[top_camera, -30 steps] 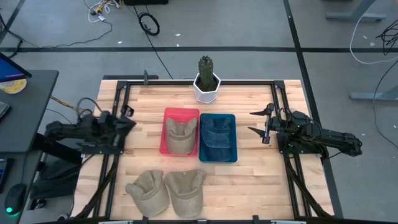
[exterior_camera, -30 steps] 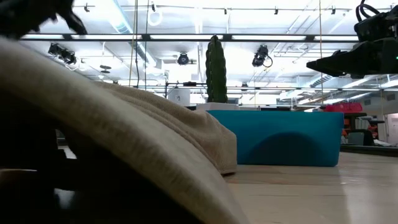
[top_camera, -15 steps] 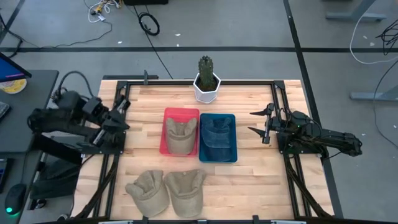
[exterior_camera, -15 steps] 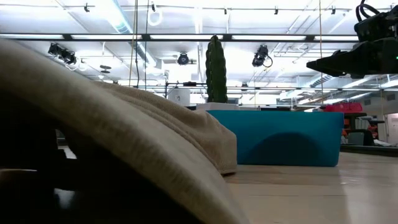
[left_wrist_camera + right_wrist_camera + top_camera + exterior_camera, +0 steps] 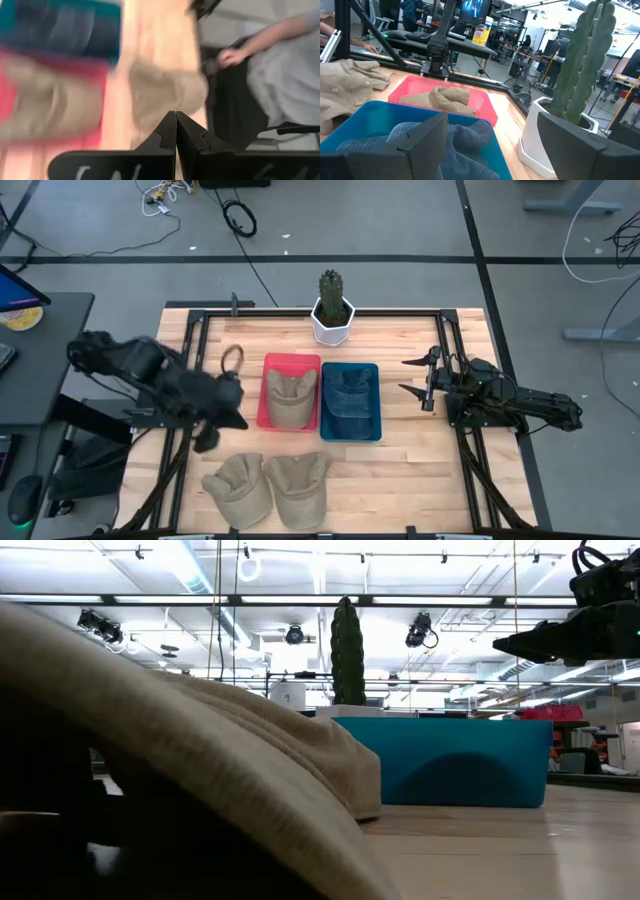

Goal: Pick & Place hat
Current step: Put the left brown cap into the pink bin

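Two tan hats (image 5: 268, 487) sit at the worktop's (image 5: 410, 470) near edge, left gripper (image 5: 228, 395) clenched shut just past them beside the red bin (image 5: 289, 393) with another hat, right gripper (image 5: 424, 383) spread wide, waiting at the right edge.

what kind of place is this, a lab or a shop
Most likely a robotics lab or workshop: a wooden workbench with a metal frame, loose cables on a bare floor, and rows of ceiling lights over more workstations.
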Robot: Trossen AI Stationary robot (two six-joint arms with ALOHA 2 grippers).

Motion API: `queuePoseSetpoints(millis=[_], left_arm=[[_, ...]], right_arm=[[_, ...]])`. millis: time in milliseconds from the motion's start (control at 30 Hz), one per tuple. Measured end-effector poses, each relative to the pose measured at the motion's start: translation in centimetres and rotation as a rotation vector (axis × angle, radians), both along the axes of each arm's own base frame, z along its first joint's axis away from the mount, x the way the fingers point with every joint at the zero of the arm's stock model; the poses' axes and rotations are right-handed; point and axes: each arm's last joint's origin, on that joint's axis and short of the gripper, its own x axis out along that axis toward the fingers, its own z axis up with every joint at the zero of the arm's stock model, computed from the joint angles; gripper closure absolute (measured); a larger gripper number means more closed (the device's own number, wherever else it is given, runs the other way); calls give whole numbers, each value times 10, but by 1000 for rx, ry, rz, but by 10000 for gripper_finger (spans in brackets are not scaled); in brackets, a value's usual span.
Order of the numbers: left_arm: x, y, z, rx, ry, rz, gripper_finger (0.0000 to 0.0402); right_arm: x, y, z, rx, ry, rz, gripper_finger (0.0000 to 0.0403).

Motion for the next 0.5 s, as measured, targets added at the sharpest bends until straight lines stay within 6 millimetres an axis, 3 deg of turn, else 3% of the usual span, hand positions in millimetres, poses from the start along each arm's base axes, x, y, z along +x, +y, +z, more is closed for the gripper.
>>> queuePoseSetpoints(millis=[233, 500], left_arm=[[15, -58, -40, 17, 332, 152, 399], [22, -118, -85, 57, 514, 289, 399]], right_arm=[[0, 0, 0, 0, 0, 0, 91], [0, 0, 0, 0, 0, 0, 91]])
